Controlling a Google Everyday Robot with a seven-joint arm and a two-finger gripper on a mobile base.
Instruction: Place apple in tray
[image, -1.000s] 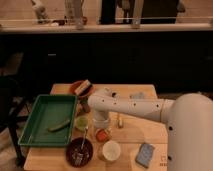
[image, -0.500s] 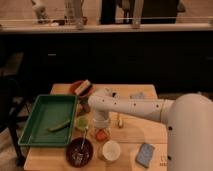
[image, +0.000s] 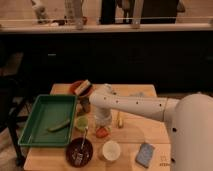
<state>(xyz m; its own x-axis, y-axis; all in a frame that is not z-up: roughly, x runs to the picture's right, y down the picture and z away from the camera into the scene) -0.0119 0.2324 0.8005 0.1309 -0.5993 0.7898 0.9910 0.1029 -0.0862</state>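
The apple (image: 102, 133), small and orange-red, sits on the wooden table just right of the pale green cup (image: 81, 123). My gripper (image: 102, 126) points straight down onto it from the white arm (image: 135, 105) and is shut above the apple, whose lower half shows beneath the fingers. The green tray (image: 35, 117) lies at the table's left side, a hand's width from the apple. It holds one long green item (image: 59, 126).
A dark brown bowl (image: 80, 151) with a utensil and a white cup (image: 111, 150) stand near the front edge. A blue object (image: 146, 154) lies front right. A yellow item (image: 119, 120) lies beside the arm. A brown bowl with food (image: 81, 88) sits behind.
The gripper has shut above the apple. The arm has stayed almost where it was above the table's middle.
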